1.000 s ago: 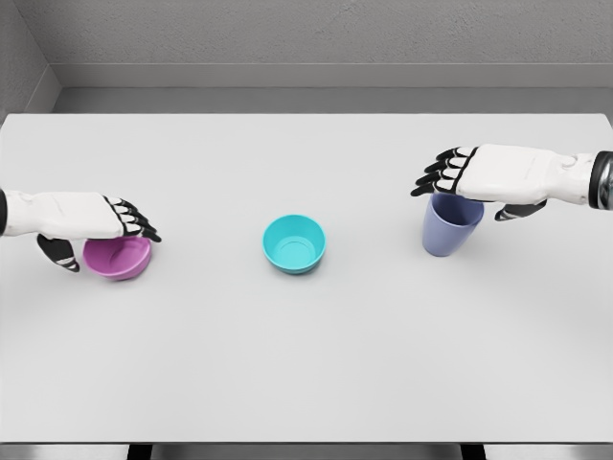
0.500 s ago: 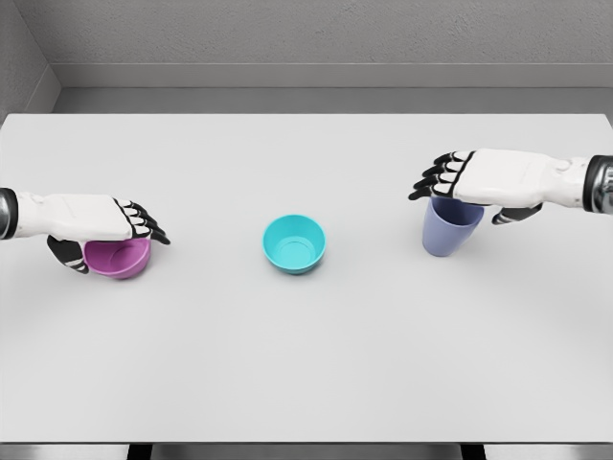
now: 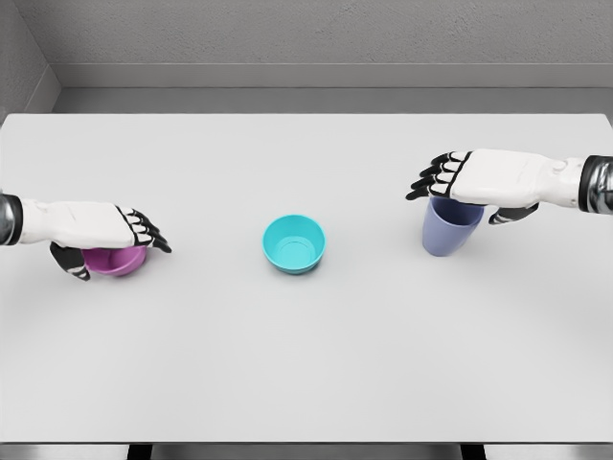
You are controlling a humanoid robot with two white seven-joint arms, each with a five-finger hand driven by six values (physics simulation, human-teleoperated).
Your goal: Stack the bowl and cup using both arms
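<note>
**Two hands poised, neither grip proven**

Left hand [image 3: 96, 228] lies flat over the purple bowl [image 3: 115, 261], fingers extended; a lift could slip. Teal bowl [image 3: 294, 243] waits mid-counter. Right hand [image 3: 479, 177] covers the blue cup [image 3: 448, 228], likewise unclosed; it might tip. Pale grey counter [image 3: 306, 364], grey walls.

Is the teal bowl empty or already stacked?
Empty. The teal bowl sits upright alone mid-table, its inside bare; the purple bowl and cup stand apart from it.

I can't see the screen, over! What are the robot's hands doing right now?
Left hand over purple bowl, right hand over blue cup; grip unclear. Teal bowl untouched at centre. Nothing between.
</note>
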